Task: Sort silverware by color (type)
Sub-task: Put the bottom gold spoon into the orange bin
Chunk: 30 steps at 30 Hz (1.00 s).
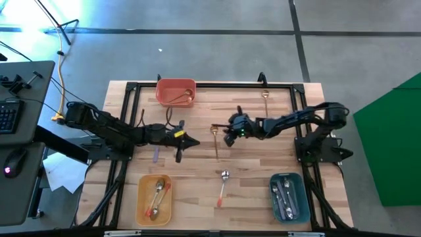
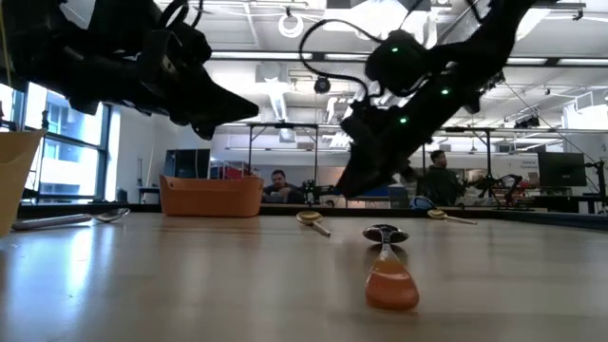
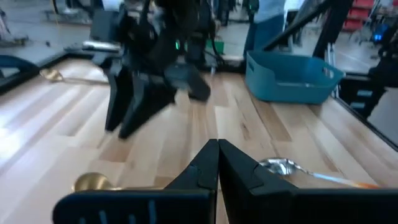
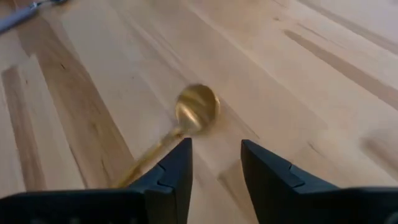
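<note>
Nearest the low camera lies a silver spoon with an orange-red handle [image 2: 388, 274], bowl away from the lens; in the high view it sits lower centre of the frame, loose on the pale wooden slatted table [image 1: 250, 191].

Sorting already shows in the three bins. At lower left the yellow rectangular plastic bin [image 1: 141, 201] holds orange-handled spoons, at upper centre-left the red rectangular plastic bin [image 1: 162, 89] holds two gold ones, and at lower right the teal rectangular plastic bin [image 1: 300, 197] holds what look like silver spoons with purple handles, though their handles are hard to make out. That layout suggests the loose orange spoon belongs in the yellow bin and the loose gold ones in the red.

Left of centre, the left gripper [image 1: 189, 141] hovers with its fingers pressed together on nothing, its arm stretched low across from the left edge. A thin purple-handled spoon [image 1: 156, 154] lies just below that arm.

At centre, an all-gold thin spoon [image 1: 216, 141] lies with its bowl toward the top of the frame. The right gripper [image 1: 229, 135] hangs just beside it, arm reaching in from the right, elbow raised. Its wrist view shows the fingers [image 4: 177, 171] parted narrowly, straddling bare wood beside the gold handle, not yet closed. Probably it is lining up a pick.

Another gold spoon [image 1: 265, 99] lies upper right of centre.
</note>
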### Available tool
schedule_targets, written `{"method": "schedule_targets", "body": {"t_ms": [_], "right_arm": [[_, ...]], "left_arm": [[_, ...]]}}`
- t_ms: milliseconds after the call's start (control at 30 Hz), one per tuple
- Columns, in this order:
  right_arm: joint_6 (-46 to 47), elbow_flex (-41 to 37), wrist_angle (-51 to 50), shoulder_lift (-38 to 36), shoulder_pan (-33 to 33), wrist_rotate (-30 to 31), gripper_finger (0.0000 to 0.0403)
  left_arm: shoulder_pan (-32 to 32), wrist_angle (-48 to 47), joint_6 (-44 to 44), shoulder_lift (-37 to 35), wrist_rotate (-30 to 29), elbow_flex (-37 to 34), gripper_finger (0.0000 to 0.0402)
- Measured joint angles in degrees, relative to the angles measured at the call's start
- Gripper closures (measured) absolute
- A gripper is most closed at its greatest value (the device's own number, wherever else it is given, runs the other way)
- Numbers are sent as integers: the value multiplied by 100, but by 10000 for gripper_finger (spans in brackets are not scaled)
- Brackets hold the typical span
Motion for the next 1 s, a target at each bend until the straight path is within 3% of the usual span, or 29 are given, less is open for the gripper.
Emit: {"method": "schedule_targets", "body": {"t_ms": [300, 567, 1000], "right_arm": [[-916, 1503, -1187, 935, -655, -890, 226], [-1390, 2023, -1814, 1277, -1194, -2557, 224], [-1594, 2030, -1540, 1439, -1236, -3054, 247]], "left_arm": [[226, 459, -11, 2, 8, -314, 401], [210, 493, 134, 2, 27, -312, 401], [210, 510, 149, 2, 107, -312, 401]]}}
